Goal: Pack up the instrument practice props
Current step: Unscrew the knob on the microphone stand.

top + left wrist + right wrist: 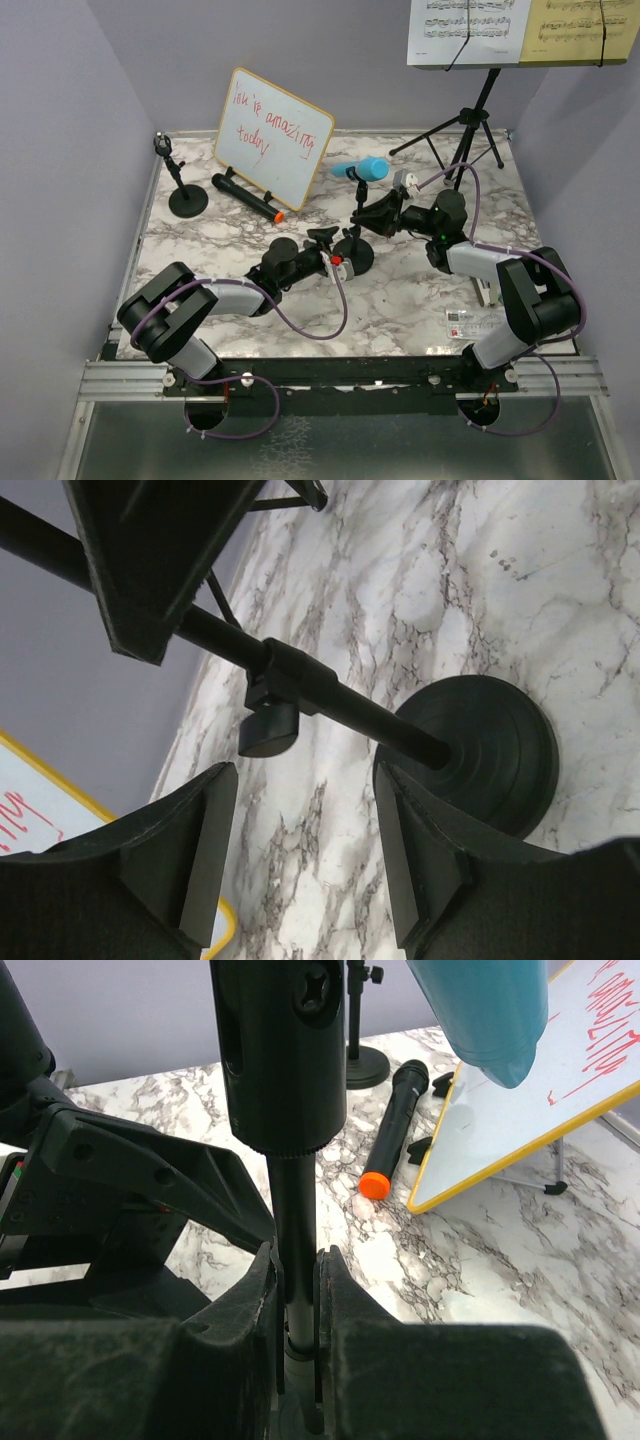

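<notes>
- At the back of the marble table [400, 305], left of centre, leans a whiteboard [272, 135]. A black microphone [250, 198] lies just before it, and a spare mic holder [186, 195] stands to its left.
- Far right stands the music desk [488, 90], bearing sheet music [470, 30].
- Mid-table, the blue microphone [362, 168] sits at the top of the centre mic holder [358, 255].
- The right gripper [298, 1290] reaches leftward, clamped on that holder's stem.
- The left gripper [305, 850] hovers beside its round base, jaws apart.
</notes>
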### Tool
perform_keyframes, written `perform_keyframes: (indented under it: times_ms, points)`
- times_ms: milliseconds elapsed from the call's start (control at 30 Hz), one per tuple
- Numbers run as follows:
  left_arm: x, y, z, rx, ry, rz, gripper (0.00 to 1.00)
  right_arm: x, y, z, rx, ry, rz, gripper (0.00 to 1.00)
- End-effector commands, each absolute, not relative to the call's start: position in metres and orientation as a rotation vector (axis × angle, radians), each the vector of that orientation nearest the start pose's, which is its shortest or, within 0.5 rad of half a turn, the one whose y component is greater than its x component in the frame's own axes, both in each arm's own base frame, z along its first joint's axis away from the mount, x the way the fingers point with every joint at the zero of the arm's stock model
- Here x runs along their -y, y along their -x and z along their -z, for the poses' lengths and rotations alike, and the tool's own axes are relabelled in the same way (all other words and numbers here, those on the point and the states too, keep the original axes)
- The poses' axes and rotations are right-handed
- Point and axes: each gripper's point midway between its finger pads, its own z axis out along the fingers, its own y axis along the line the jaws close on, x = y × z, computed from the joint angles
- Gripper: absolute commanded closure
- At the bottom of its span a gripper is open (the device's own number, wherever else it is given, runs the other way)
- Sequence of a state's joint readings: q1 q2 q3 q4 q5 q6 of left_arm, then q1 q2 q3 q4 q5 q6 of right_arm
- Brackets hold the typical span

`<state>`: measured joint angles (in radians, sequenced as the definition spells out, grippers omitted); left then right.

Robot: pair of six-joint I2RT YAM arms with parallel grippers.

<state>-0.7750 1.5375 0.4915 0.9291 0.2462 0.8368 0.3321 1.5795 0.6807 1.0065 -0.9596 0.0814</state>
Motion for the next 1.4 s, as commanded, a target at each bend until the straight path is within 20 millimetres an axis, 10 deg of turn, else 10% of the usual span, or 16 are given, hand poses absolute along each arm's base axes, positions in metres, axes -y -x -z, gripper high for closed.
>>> perform_keyframes:
  times_ms: [0, 367, 1067, 1367]
  points:
    - [0.326, -0.305, -0.169, -0.902, -1.314, 0.126, 0.4, -0.262, -0.327, -0.166, -1.398, 0.963, -1.031, 0.99]
    - [0.325, -0.305, -0.163, -0.894, -1.339, 0.108, 0.61, -0.262, -0.327, -0.164, -1.404, 0.963, -1.04, 0.99]
    - [0.334, -0.302, -0.16, -0.89, -1.348, 0.119, 0.61, -0.264, -0.328, -0.161, -1.417, 0.96, -1.054, 0.99]
    - [0.332, -0.303, -0.161, -0.989, -1.268, 0.194, 0.93, -0.264, -0.329, -0.159, -1.425, 0.957, -1.051, 1.0]
